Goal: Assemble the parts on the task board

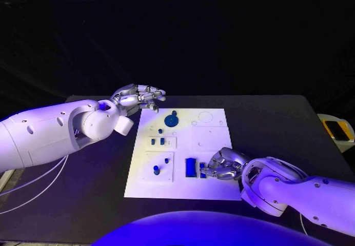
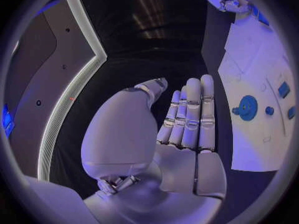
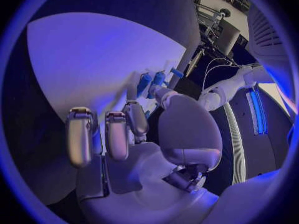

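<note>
Task board [image 1: 211, 137], a white plate, lies mid-worktop [image 1: 281, 123] with a blue gear [image 1: 172, 120] near its far left corner. Left robot hand [image 1: 138, 96] hovers there, fingers apart, holding nothing. Right robot hand [image 1: 224, 165] curls over a long blue part [image 1: 191, 167]; its grip is unclear.

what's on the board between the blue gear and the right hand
In the head view, between the blue gear and the right hand lies bare white task board, marked by faint recess outlines; the small blue parts sit off to the left.
</note>
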{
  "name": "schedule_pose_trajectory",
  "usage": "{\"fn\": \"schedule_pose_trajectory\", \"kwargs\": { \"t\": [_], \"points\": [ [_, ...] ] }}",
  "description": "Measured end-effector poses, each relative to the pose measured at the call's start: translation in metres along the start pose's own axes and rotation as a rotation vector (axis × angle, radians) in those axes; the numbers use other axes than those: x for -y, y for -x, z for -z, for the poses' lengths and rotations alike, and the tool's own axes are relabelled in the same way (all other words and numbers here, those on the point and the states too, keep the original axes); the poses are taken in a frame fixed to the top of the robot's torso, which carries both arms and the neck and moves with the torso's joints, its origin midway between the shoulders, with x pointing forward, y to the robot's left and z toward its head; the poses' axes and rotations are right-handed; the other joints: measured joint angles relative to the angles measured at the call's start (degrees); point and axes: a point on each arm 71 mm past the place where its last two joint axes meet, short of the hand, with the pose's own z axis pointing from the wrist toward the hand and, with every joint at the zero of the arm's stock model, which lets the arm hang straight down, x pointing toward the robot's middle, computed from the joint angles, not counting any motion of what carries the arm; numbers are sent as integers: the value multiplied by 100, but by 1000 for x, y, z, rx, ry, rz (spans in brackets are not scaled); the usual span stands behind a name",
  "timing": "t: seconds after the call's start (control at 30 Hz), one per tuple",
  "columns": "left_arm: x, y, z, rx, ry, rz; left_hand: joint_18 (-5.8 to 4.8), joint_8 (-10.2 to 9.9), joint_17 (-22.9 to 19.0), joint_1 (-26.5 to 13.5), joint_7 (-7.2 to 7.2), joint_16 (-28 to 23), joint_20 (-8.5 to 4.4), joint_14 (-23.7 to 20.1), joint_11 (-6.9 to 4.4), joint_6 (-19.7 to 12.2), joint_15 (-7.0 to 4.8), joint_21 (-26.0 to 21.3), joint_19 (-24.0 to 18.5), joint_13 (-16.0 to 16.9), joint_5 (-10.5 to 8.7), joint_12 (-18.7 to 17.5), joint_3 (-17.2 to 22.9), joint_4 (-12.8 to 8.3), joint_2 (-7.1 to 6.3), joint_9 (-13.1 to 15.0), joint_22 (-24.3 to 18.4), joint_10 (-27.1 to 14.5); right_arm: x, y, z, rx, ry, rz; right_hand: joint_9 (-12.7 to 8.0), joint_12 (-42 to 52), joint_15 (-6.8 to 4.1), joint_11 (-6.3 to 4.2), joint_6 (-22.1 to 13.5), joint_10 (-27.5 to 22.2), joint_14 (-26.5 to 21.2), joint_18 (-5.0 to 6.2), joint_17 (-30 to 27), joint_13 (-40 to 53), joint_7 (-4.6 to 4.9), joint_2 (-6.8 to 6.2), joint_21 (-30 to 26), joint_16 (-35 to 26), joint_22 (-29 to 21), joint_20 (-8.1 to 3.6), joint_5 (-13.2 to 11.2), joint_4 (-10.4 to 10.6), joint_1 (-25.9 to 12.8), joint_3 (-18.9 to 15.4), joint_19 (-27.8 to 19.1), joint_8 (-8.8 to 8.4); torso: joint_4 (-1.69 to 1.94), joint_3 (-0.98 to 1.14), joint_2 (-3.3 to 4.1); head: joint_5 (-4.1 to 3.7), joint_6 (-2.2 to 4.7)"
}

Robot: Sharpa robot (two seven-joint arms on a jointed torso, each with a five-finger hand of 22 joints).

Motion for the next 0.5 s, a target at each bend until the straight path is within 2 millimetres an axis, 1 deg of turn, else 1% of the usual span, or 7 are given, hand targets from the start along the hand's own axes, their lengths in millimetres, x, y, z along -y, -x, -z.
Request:
{"fn": "schedule_pose_trajectory", "kwargs": {
  "t": [0.1,0.17,0.33,0.4,0.47,0.5],
  "points": [
    [0,0,0,0,0,0,0,0,0,0,0,0,0,0,0,0,0,0,0,0,0,0,16,16,0,0,0,0,0,0,1,-4,5,2,0,0,0,0,0,0,0,0,0,0,0,-26,0,0,0,0,-120,-76,199,-76,0,-32,-1,1,1,1,-4],
    [0,0,0,1,1,0,0,0,0,0,0,0,0,0,0,0,0,0,0,0,0,0,16,16,0,0,0,0,0,0,2,-8,11,4,-5,0,0,0,0,0,0,0,0,-1,0,-40,0,0,0,0,-189,-84,213,-103,0,-32,-1,1,2,1,-5],
    [0,1,0,2,1,0,0,0,0,0,0,0,0,0,0,0,0,0,0,0,0,0,16,16,0,0,0,0,-1,-1,3,-13,25,5,-14,0,0,0,0,0,0,0,0,-1,0,-40,0,0,-1,0,-336,29,212,-237,0,-32,-1,-2,2,-3,-7],
    [0,1,0,2,2,-1,0,0,0,0,1,0,0,0,0,-2,0,0,0,0,0,0,16,16,0,0,0,0,0,-1,4,-13,29,5,-14,0,0,0,0,0,0,0,0,-1,0,-37,0,0,-1,0,-336,85,209,-294,0,-32,0,-2,2,-5,-7],
    [0,1,0,2,2,-1,0,0,0,0,-7,0,0,0,0,-33,0,0,0,0,0,0,16,16,0,0,-7,0,0,0,4,-12,31,5,-20,18,0,0,0,0,0,0,0,-1,0,33,10,0,-1,0,-308,118,219,-327,0,-32,1,-2,2,-6,-8],
    [0,1,0,3,2,-1,0,0,0,0,-7,0,0,0,0,-33,0,0,0,0,0,0,16,16,0,0,-7,0,1,0,4,-12,31,5,-20,18,0,0,0,0,0,1,0,-1,0,31,24,0,-1,0,-289,118,217,-327,0,-32,1,-3,2,-6,-9]
  ]
}}
